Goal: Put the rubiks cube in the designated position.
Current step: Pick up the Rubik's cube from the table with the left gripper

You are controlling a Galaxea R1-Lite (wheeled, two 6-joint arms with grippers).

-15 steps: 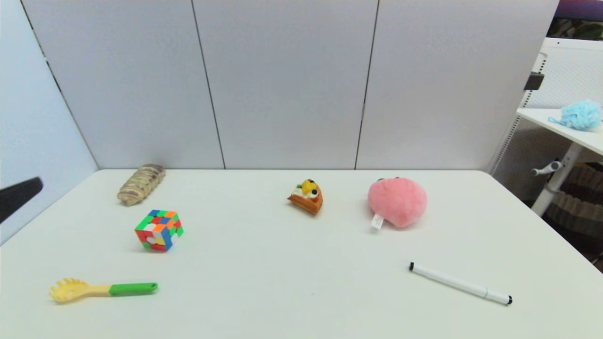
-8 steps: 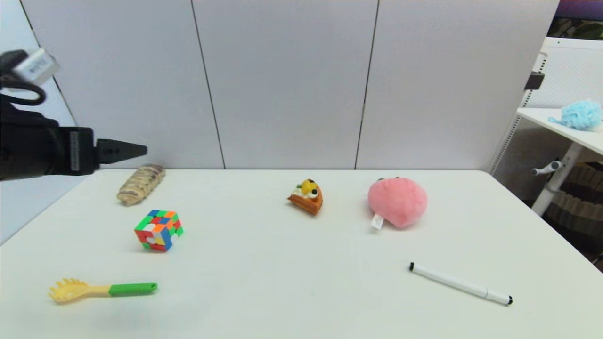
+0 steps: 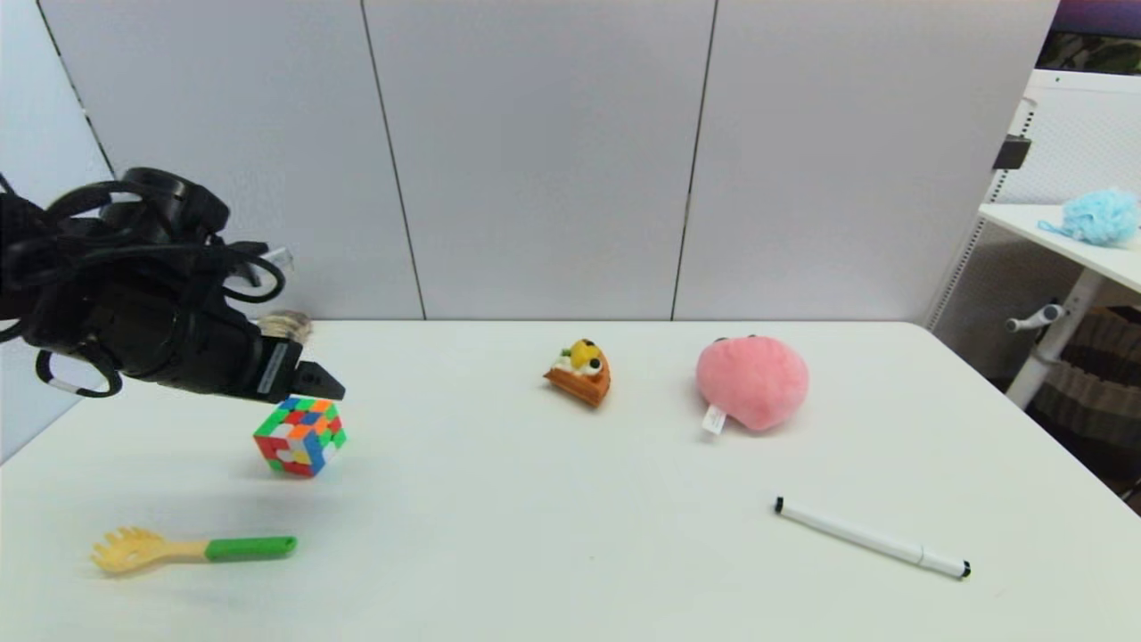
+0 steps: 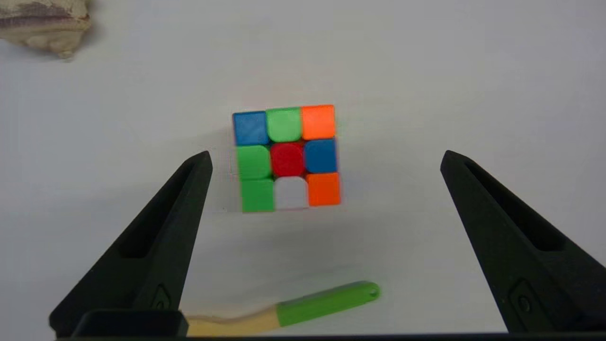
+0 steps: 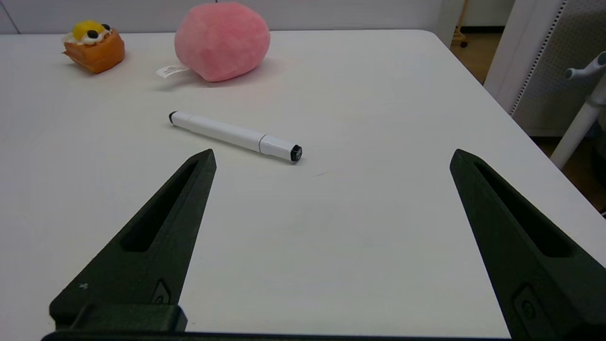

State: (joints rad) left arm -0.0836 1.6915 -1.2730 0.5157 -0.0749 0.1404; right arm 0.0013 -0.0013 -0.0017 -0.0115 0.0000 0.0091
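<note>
Although the left gripper (image 4: 325, 158) hangs right above the rubiks cube (image 3: 301, 436), nothing is grasped yet: its fingers (image 4: 161, 237) stand spread wide, well clear of the cube on either side, and hold nothing. Judging by this, the task is at its start; the descent, the grasp, the carry and the release on the designated position, a bare unmarked patch of the table (image 3: 570, 499), are all left to do.

From the head camera the cube sits on the tabletop at about ten o'clock of the table's middle, with a yellow-and-green pasta spoon (image 3: 192, 549) near it at seven o'clock and a striped bread-like roll (image 4: 42, 23) beyond at eleven. Being a cube, it has no long axis; a corner edge points toward the robot, and it may be slightly tilted, though that is hard to tell.

The right gripper (image 5: 331, 156) is parked low over the table's right side near a white marker (image 5: 234, 136), likewise wide open and empty.
</note>
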